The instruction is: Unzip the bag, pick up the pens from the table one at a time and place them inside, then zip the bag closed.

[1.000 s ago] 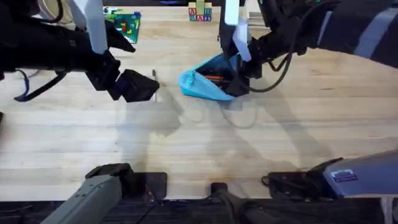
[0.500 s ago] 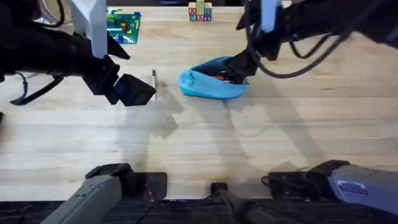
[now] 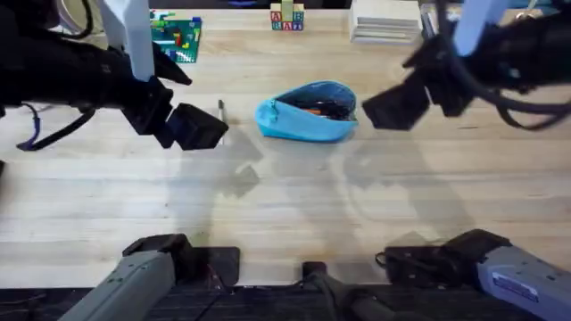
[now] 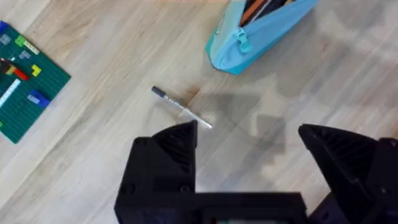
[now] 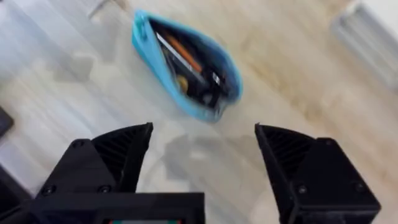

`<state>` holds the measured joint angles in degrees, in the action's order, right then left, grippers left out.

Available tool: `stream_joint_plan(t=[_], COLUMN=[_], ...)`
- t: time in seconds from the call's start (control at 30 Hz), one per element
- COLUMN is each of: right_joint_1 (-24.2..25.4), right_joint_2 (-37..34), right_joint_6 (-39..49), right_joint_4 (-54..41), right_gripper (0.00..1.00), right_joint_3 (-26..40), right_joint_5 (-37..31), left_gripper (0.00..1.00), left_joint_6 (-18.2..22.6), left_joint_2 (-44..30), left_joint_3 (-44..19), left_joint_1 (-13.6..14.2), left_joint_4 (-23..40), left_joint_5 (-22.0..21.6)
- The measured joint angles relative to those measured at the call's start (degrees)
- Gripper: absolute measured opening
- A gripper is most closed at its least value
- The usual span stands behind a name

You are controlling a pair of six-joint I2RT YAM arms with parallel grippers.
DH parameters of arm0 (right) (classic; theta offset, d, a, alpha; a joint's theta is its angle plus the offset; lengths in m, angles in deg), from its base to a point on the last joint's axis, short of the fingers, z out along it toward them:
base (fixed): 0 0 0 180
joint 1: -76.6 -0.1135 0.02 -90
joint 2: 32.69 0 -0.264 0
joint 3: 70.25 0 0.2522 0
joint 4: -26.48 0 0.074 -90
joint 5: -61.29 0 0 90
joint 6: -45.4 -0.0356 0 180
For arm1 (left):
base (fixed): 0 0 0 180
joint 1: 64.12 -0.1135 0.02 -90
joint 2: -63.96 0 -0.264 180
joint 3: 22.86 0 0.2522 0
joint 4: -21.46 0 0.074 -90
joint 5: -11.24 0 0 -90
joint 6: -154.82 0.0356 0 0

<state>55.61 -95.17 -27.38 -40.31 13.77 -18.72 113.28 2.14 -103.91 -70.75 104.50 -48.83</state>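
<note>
The light-blue bag (image 3: pixel 303 123) lies unzipped in the middle of the table (image 3: pixel 285 205), its mouth showing dark and orange items inside. In the right wrist view the bag (image 5: pixel 205 107) gapes open well beyond my fingers. One thin silver pen with a dark end (image 3: pixel 221 110) lies on the wood left of the bag, right beside my left gripper (image 3: pixel 203 130). In the left wrist view the pen (image 4: pixel 180 107) lies just ahead of my open left gripper (image 4: pixel 249 140), with the bag (image 4: pixel 261 34) farther off. My right gripper (image 3: pixel 393 107) hovers open and empty to the right of the bag.
A green brick baseplate (image 3: pixel 177 36) with small bricks sits at the back left, also seen as the baseplate (image 4: pixel 25 87) in the left wrist view. Letter blocks (image 3: pixel 287 18) and a white stack (image 3: pixel 384 20) stand along the far edge.
My right gripper has let go of the bag's edge and pulled away to the right. The bag has settled flat with its mouth open. The left gripper has hardly moved.
</note>
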Motion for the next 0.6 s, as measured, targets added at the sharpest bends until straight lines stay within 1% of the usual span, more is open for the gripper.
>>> stream_joint_plan(t=[0.13,0.33,0.5,0.6], right_joint_1=[0.0,0.0,0.0,0.0], right_joint_2=[3.0,7.0,9.7,10.3], right_joint_6=[-4.6,-9.1,-10.4,-10.8], right_joint_4=[-6.0,-10.0,-11.3,-11.3], right_gripper=[0.996,0.997,0.997,0.996], right_joint_3=[0.0,0.0,0.0,0.0], right_joint_5=[-2.5,-3.6,-4.0,-4.0], left_gripper=[0.994,0.994,0.995,0.995], left_joint_6=[-4.8,-13.4,-20.6,-26.0], left_joint_2=[0.0,-0.8,-5.0,-9.4], left_joint_3=[0.0,0.0,0.0,0.0], left_joint_1=[0.0,0.0,0.0,0.0], left_joint_4=[-2.3,-7.4,-11.9,-14.1], left_joint_5=[-0.5,-5.5,-9.9,-12.5])
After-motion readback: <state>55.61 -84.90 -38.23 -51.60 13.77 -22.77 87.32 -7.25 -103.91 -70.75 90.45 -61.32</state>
